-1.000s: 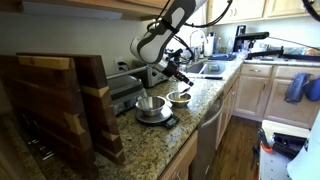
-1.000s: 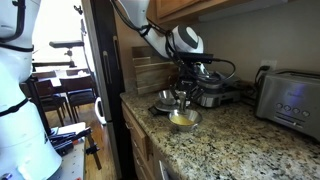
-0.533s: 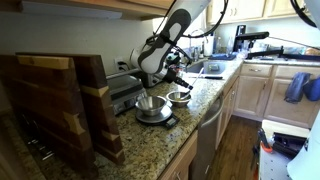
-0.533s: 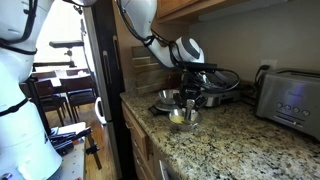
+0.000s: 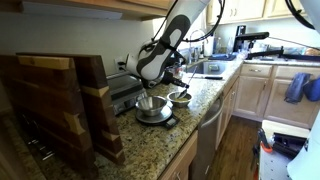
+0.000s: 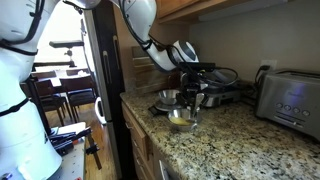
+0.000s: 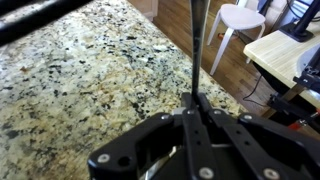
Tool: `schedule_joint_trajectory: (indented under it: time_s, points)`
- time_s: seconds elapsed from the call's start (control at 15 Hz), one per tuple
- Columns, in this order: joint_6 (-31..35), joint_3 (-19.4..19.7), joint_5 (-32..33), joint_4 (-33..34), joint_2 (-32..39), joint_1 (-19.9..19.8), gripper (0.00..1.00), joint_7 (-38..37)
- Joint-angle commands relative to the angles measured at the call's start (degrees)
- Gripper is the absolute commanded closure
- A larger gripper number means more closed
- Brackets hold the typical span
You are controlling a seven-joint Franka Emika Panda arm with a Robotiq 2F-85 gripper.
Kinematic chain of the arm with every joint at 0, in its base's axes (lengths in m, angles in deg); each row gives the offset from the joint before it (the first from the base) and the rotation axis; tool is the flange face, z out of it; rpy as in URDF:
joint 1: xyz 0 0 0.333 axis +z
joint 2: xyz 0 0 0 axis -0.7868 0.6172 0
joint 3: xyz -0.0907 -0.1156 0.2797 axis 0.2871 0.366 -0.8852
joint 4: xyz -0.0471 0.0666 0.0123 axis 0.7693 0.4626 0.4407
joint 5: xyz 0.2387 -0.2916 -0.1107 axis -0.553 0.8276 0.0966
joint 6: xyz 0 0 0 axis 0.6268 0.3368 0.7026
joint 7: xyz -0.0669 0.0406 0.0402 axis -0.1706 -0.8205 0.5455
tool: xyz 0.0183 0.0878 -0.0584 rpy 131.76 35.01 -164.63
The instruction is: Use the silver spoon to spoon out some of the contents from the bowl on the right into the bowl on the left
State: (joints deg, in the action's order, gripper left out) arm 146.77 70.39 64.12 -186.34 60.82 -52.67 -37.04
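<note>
Just two bowls, one spoon.

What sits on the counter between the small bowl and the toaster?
Nothing. In an exterior view, the stretch of granite counter between the small bowl and the toaster is bare.

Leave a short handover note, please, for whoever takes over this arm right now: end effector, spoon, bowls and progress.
End effector: shut on the silver spoon; its handle runs straight out between the fingers.
Position: in an exterior view the arm hangs just above the small bowl with yellowish contents, on the granite counter.
The metal bowl stands right beside it.
Done: spoon is in hand. Whether anything has been transferred cannot be told.
Left: scoop from the small bowl and tip into the metal bowl.
</note>
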Motion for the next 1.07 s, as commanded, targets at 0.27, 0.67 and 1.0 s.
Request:
schedule_joint_trajectory:
  time_s: [0.27,0.67,1.0]
  points:
    - [-1.1,-1.2,6.6,-1.4,0.0,1.8,0.97,-0.6]
    - [-1.8,-1.2,9.1,-2.7,-0.2,1.7,0.97,-0.8]
    - [-2.7,-1.5,8.8,-4.4,-0.3,1.5,0.97,-0.1]
